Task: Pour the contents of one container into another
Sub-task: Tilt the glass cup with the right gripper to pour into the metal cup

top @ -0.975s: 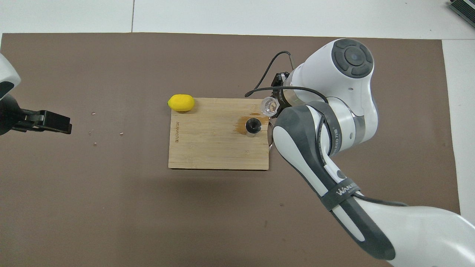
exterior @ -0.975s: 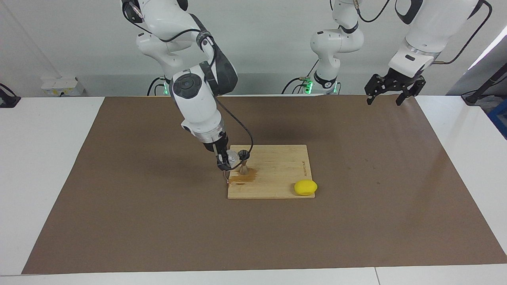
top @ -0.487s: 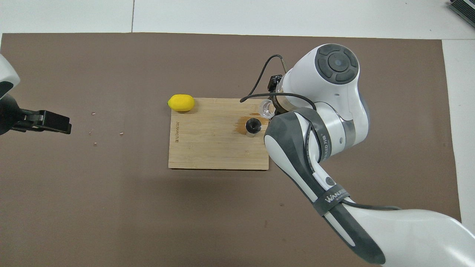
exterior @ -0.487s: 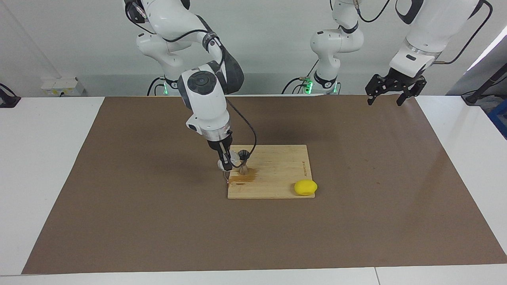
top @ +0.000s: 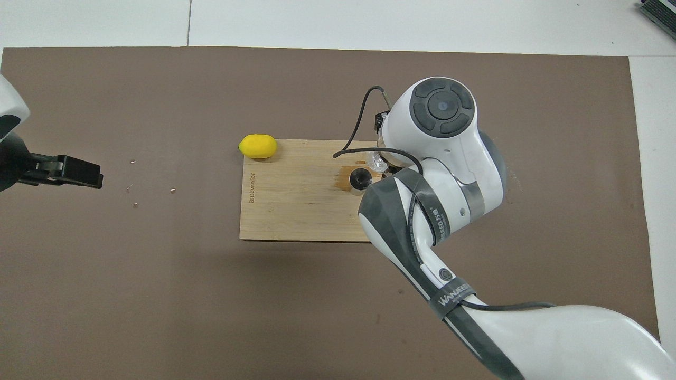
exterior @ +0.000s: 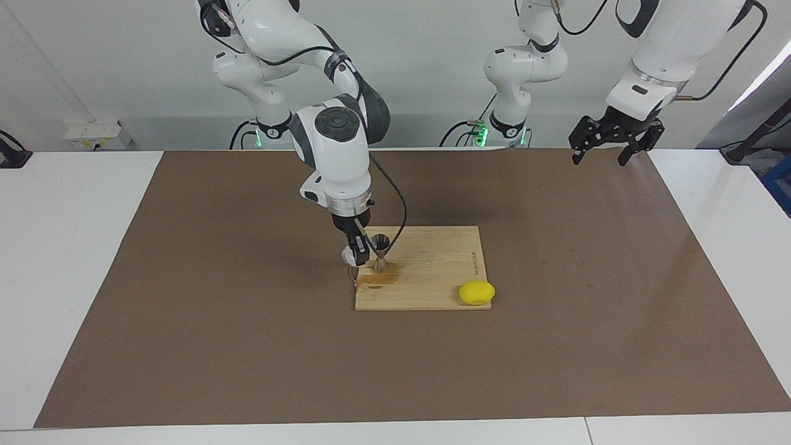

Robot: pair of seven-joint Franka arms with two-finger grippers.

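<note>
Right gripper (exterior: 357, 253) overhead-hidden, clamping tumbler (exterior: 350, 254)

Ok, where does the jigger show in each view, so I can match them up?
Facing view: the jigger stands on the cutting board, toward the right arm's end, beside the right gripper.
Overhead view: the jigger shows at that same end of the board, next to the right arm's wrist.
Shared landmark: the lemon at the board's corner away from the robots.
</note>
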